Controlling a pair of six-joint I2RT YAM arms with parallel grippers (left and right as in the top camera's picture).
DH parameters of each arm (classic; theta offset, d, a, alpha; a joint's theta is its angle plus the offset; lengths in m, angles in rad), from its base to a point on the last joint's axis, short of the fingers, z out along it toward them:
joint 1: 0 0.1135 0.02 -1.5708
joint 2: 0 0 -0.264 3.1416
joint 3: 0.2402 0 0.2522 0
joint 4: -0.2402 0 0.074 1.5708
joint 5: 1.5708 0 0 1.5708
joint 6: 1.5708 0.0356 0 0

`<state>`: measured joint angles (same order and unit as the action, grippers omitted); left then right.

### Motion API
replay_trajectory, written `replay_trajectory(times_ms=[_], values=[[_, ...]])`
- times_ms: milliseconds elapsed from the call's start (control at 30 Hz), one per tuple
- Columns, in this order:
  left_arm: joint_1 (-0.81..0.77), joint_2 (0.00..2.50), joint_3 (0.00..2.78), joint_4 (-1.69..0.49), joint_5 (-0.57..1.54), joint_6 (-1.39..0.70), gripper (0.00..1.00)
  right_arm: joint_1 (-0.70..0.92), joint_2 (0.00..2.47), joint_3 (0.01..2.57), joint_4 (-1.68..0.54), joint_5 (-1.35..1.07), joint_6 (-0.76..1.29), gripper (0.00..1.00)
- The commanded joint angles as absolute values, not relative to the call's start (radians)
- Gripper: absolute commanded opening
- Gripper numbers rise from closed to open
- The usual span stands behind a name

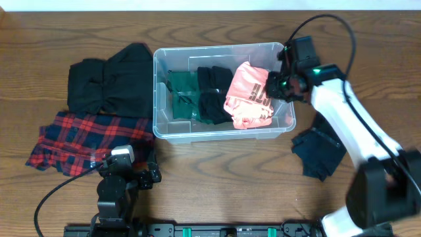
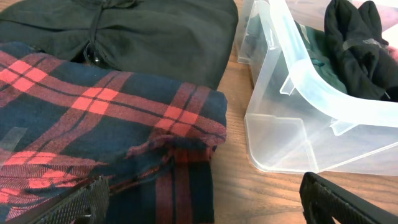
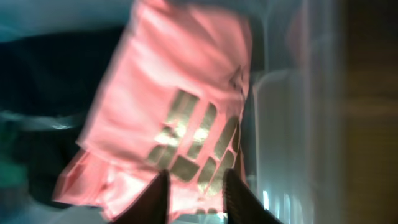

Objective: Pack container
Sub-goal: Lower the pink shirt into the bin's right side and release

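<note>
The clear plastic container (image 1: 223,135) stands in the middle of the table and holds a green garment (image 1: 181,92), black garments (image 1: 214,92) and a pink garment with a gold print (image 1: 248,95). My right gripper (image 1: 275,84) hovers at the container's right end, just over the pink garment's edge. In the right wrist view its fingers (image 3: 194,196) are apart, with the pink garment (image 3: 180,81) lying flat beyond them beside the container wall (image 3: 292,112). My left gripper (image 2: 204,190) is wide open and empty, well above the table near the front edge, between the plaid shirt and the container's corner (image 2: 311,81).
A black garment (image 1: 112,82) and a red-and-navy plaid shirt (image 1: 89,141) lie left of the container. A dark navy garment (image 1: 319,151) lies to its right, under the right arm. The plaid shirt (image 2: 93,118) fills the left of the left wrist view.
</note>
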<state>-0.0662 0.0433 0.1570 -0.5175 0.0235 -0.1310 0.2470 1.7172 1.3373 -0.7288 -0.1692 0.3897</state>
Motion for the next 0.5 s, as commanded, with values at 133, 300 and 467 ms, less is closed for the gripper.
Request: replay_trajectory(times_ms=[133, 300, 467], values=[[-0.065, 0.043, 0.142, -0.518, 0.027, -0.136, 0.98, 0.332, 1.576, 1.39, -0.724, -0.112, 0.34, 0.06], [-0.065, 0.043, 0.142, -0.518, 0.027, -0.136, 0.98, 0.394, 1.649, 1.39, -0.738, -0.076, 0.372, 0.01], [-0.065, 0.043, 0.142, -0.518, 0.027, -0.136, 0.98, 0.342, 1.543, 1.391, -0.715, -0.11, 0.389, 0.4]])
